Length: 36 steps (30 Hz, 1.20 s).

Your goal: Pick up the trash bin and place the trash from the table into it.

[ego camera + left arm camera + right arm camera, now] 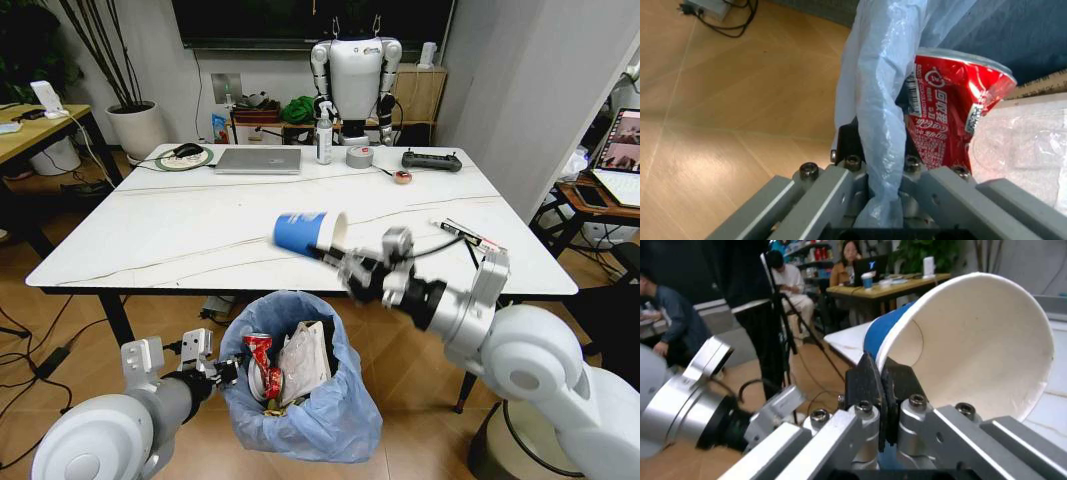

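Cup [308, 232] pinched by rim in right pincer [345, 268], above surface [150, 240] edge. Left pincer [228, 371] clamps bag of trash bin [300, 385]. Advice: carry cup over bin mouth before release, keep bin steady.

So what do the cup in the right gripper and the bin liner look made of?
The blue cup, held by the right gripper, looks like matte paper: white inside, rolled rim. The liner of the trash bin, clamped by the left gripper, looks like thin crinkled translucent plastic film.
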Tool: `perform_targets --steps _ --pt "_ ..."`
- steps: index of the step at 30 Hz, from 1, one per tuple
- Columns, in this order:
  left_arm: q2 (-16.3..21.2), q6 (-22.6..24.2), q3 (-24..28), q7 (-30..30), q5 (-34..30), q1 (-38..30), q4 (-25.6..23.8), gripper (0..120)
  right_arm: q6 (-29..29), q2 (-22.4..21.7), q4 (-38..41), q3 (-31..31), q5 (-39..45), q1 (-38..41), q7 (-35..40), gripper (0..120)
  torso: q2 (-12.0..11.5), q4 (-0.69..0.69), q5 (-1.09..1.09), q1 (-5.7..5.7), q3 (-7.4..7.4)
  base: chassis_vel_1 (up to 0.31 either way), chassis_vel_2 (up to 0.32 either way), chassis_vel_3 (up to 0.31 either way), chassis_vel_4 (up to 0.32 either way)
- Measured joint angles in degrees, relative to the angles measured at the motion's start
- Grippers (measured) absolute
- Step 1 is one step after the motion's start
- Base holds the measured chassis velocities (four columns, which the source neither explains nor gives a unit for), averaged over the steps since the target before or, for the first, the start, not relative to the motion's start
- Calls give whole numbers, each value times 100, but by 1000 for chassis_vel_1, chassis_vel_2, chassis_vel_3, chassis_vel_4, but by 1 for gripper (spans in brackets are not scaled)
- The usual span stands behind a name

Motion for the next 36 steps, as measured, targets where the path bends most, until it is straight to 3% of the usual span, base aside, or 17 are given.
perform_targets --steps 11,20,29,36 --pt "79 0 -4 -57 181 28 0 0 104 -304 84 -262 -356 -125 -807 0 0 1 -1 0 0 0 0 0 0" --pt "34 0 22 -71 281 40 0 0 301 -294 -136 -324 -1237 -531 -1153 0 0 1 0 0 0 0 0 0 0" --pt "10 0 69 -73 292 48 0 0 388 -295 -105 -265 -1889 -1005 -1105 34 0 0 0 0 1 0 0 0 0" --pt "-17 0 67 -73 293 88 0 0 474 -236 -143 -102 -1877 -1032 -721 58 0 0 0 0 1 0 0 0 0"
